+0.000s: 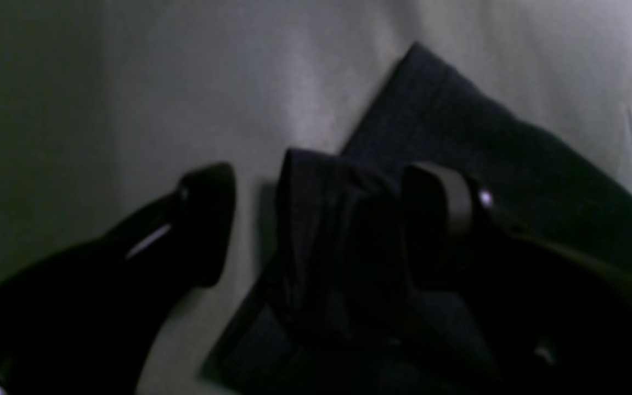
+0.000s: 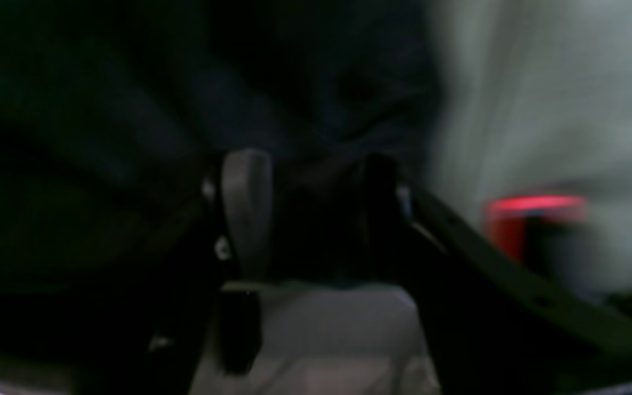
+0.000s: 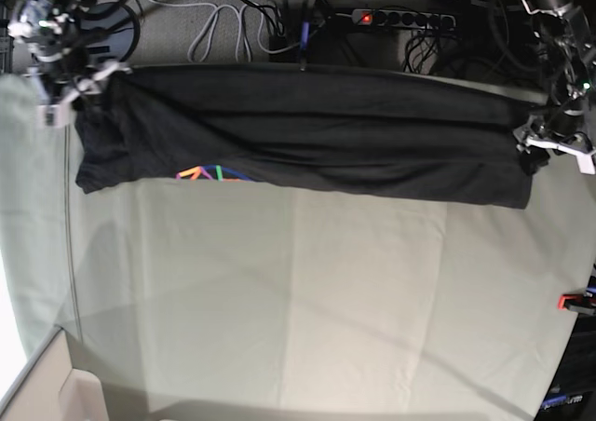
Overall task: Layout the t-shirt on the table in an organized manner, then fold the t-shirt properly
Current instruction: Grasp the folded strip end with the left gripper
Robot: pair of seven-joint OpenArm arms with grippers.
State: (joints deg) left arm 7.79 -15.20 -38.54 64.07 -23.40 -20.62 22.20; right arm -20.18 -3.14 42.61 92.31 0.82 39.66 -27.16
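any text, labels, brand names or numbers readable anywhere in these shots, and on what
No readable text in any view.
t-shirt: only a rainbow line logo, half hidden under a fold; no letters show.
power strip behind the table: a red light, no legible marking.
red clamp: no label visible.
Both wrist views are too dark and blurred to show any writing.

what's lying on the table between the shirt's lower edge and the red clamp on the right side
Nothing. In the base view only bare pale cloth of the table runs from the t-shirt hem to the red clamp.
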